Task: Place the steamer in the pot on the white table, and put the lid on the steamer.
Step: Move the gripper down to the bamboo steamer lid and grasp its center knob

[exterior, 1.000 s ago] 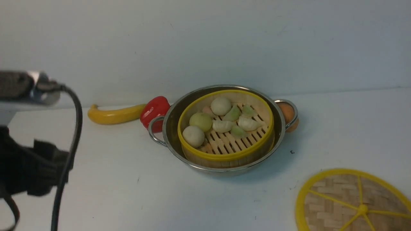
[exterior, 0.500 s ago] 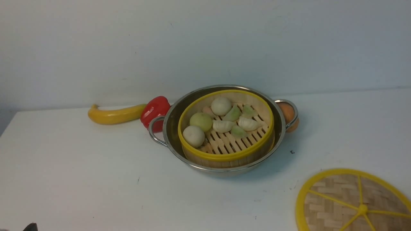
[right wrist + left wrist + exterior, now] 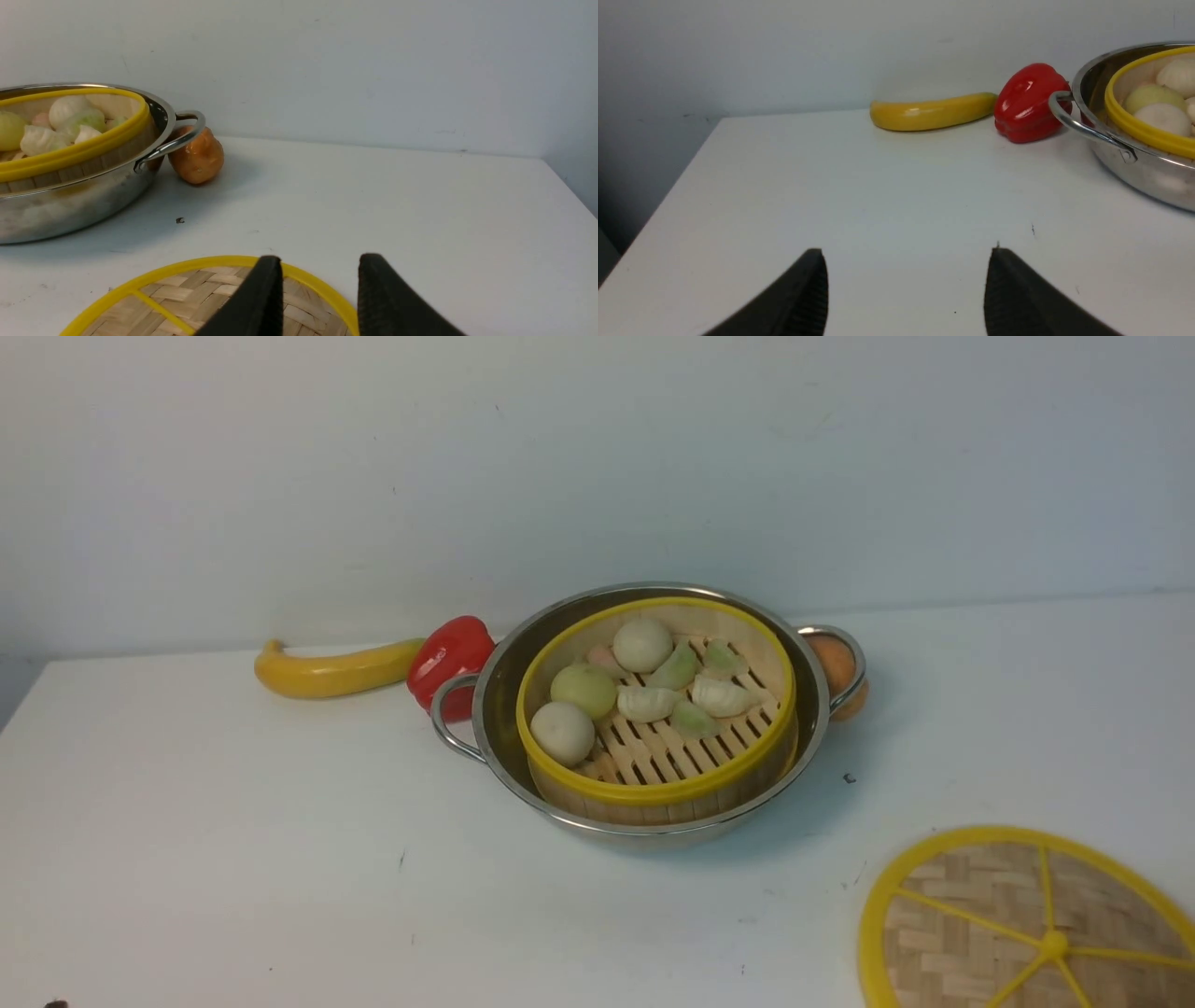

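Note:
The steamer (image 3: 653, 791), a yellow-rimmed bamboo basket with buns and dumplings, sits inside the steel pot (image 3: 448, 719) at the middle of the white table (image 3: 233, 821). The woven lid (image 3: 971, 924) lies flat on the table at the near right, apart from the pot. My right gripper (image 3: 321, 257) hovers part open, short of the lid's (image 3: 187, 298) far rim, with nothing between its fingers. In the left wrist view, my left gripper (image 3: 906, 252) stands wide open over bare table, well short of the pot (image 3: 1139, 172). Neither gripper shows in the front view.
A yellow banana (image 3: 336, 670) and a red pepper (image 3: 450, 658) lie behind the pot's left handle. A small orange-brown toy (image 3: 196, 156) rests against the right handle. The table's left edge (image 3: 668, 205) is near my left gripper.
My left arm, seen at the front view's left edge a second ago, has drawn back out of that view. The pot, steamer and lid have not moved.

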### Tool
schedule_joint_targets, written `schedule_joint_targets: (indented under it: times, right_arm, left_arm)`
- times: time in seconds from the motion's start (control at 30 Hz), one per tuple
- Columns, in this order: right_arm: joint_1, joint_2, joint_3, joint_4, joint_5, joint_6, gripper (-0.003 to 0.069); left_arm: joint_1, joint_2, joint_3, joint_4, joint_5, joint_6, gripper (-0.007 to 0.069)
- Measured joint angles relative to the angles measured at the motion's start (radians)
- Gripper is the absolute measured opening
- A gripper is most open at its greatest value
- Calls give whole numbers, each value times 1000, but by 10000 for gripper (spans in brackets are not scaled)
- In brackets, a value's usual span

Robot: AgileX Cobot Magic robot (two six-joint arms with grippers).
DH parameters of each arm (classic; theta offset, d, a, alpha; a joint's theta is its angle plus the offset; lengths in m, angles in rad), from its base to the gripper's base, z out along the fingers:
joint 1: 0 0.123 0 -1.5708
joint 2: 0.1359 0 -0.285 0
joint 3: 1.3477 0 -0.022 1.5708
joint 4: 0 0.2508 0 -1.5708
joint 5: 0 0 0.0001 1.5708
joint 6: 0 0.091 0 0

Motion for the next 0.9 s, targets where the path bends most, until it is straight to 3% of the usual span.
schedule_joint_targets:
  times: [0.33,0.6,0.9]
  right_arm:
    - [0,0,0,0,0,0,249]
    - [0,0,0,0,0,0,249]
    - [0,0,0,0,-1,0,249]
  left_arm:
    - [0,0,145,0,-217,-38,419]
    - [0,-1,150,15,-95,-47,419]
    - [0,-1,150,25,-83,-47,419]
